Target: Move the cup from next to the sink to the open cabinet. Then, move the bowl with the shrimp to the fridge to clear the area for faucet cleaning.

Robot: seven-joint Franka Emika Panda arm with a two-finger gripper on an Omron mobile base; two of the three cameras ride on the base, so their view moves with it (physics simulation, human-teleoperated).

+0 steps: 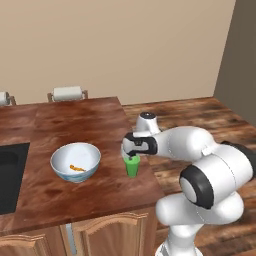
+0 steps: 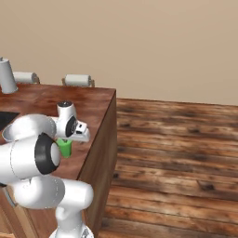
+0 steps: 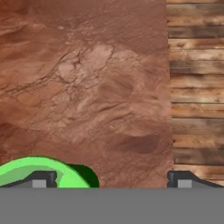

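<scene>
One bowl (image 1: 75, 161) sits at the cup's (image 1: 132, 165) nine o'clock; our gripper (image 3: 111, 178) hovers above it, fingers spread.

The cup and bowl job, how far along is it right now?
Nothing looks done yet. The green cup stands on the counter beside the bowl, which holds the shrimp. In hand: the open gripper is just above the cup, one fingertip over its rim, not yet gripping. Left: carrying the cup to the cabinet, then the bowl to the fridge.
</scene>
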